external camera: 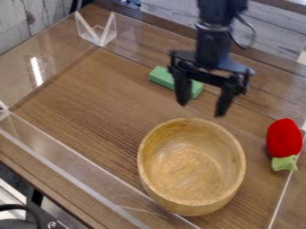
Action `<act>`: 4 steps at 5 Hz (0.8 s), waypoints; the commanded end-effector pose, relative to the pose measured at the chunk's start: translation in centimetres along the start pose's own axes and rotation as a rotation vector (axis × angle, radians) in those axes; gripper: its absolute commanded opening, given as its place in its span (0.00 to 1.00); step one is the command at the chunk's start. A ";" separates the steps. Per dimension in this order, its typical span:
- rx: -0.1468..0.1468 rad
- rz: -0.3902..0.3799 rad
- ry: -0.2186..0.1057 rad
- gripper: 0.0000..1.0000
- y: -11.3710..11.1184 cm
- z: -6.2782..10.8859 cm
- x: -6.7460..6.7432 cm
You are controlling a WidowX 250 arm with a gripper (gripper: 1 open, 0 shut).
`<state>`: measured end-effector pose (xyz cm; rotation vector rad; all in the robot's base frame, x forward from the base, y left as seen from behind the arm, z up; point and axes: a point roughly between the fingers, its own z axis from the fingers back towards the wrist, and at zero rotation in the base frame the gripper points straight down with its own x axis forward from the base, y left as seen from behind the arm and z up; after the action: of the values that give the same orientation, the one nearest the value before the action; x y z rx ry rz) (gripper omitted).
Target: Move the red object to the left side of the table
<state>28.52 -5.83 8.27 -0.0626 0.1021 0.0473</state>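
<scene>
Red object (284,139), a small rounded toy fruit with a green leafy end, lay at the right edge of the tabletop (96,98), close against the low clear wall there, and we saw nothing touching it. Our hand (203,93) hung above the wood grain near the middle of the far half, pointing straight down, its two dark fingers (183,89) spread wide with nothing between them. We saw it well apart from the fruit, to the fruit's left and farther back. Just behind the hand lay a flat green block (166,76), partly hidden by the fingers; we could not tell whether the hand touched it. A wooden bowl (191,165) stood in the near part of the tabletop, below the hand in the picture and left of the fruit, and it looked empty. A clear acrylic stand (95,27) sat at the far left corner.
</scene>
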 end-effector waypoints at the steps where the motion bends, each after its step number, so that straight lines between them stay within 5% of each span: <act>1: -0.036 0.016 -0.057 1.00 -4.0 -0.3 0.7; 2: -0.071 0.068 -0.084 0.00 -8.7 0.1 1.6; 3: -0.099 0.158 -0.106 1.00 -9.9 0.5 2.6; 4: -0.109 0.186 -0.106 1.00 -10.1 0.3 3.9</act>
<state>31.99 -15.53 6.84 -0.1269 0.0536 0.2385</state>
